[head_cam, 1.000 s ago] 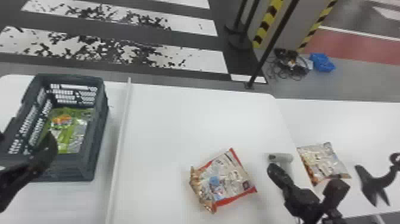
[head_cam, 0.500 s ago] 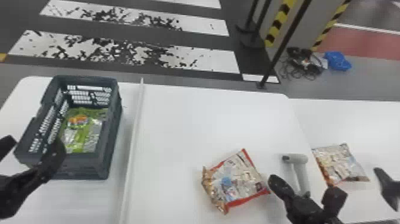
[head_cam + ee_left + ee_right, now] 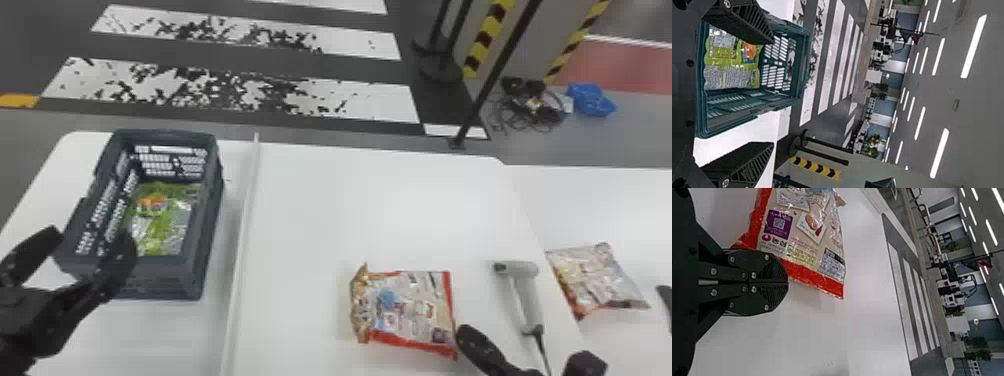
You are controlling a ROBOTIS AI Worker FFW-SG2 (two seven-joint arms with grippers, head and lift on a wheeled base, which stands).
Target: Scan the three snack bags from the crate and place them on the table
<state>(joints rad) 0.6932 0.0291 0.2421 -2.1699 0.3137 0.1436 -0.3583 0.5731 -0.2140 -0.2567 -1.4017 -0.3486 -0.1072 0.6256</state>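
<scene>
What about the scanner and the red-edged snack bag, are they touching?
Apart. The head view shows a strip of white table between the scanner and the red-edged snack bag.

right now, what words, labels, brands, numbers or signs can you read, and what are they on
None I can quote reliably.
Red-edged snack bag: rows of print and a square code on a purple patch; the finest lines are too small to read.
Green snack bag in the crate: blocks of print, too small.
Snack bag farthest right: blurred.
Scanner: no print I can make out.
</scene>
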